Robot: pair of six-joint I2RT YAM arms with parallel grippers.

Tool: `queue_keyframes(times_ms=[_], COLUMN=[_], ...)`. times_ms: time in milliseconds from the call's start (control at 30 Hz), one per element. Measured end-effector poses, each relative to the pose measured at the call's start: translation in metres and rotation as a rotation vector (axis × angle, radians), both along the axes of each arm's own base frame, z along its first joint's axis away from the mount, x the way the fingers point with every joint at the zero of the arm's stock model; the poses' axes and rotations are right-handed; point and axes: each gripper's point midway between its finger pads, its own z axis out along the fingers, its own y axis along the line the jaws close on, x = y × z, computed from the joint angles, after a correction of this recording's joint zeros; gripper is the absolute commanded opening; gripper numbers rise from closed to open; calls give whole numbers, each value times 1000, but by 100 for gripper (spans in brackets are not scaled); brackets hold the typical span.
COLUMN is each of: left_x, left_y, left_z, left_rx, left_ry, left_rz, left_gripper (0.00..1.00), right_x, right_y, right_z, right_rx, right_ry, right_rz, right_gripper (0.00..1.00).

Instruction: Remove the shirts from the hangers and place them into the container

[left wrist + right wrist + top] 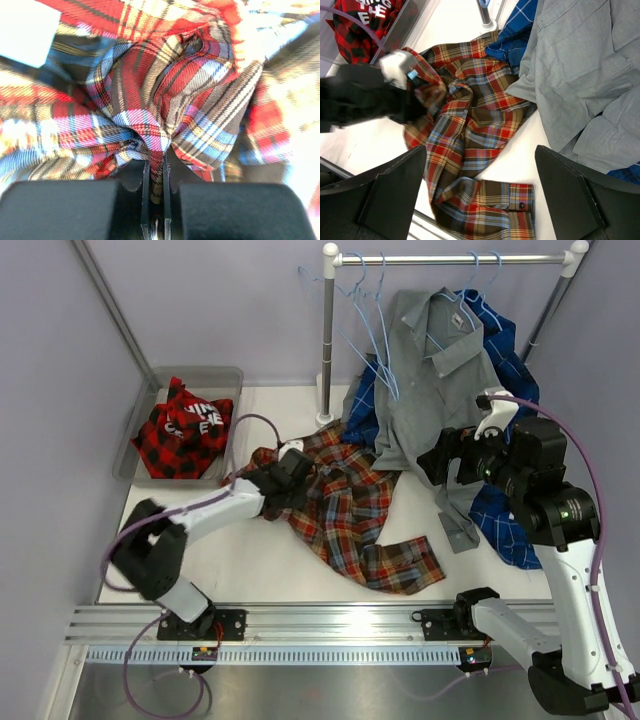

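An orange-red-blue plaid shirt (350, 510) lies spread on the white table, off any hanger. My left gripper (290, 475) is shut on a bunched fold of it (165, 90), and cloth is pinched between the jaws (156, 165). My right gripper (440, 460) hangs open above the table to the right, nothing between its fingers (480, 170). A grey shirt (440, 380) hangs from the rail on a hanger, with a blue plaid shirt (505, 350) behind it. A red-black plaid shirt (185, 430) lies in the container (215, 375) at the back left. Empty light-blue hangers (365, 320) dangle from the rail.
The white rack post (327, 340) stands at the back centre, holding the rail (450, 258) that runs to the right. The grey shirt's tail and the blue plaid shirt's hem drape onto the table at the right. A metal mounting rail (330, 625) runs along the near edge.
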Motion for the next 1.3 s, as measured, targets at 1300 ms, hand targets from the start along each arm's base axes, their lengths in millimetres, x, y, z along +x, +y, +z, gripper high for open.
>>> queue_keyframes(times_ms=[1300], left_x=[57], left_y=[285], left_z=[594], left_rx=[158], left_ry=[-1267], left_rz=[544], left_gripper=[0], right_x=[-22], right_y=[11], right_z=[2], right_rx=[65], right_ry=[-3], right_rz=[70], right_gripper=[100])
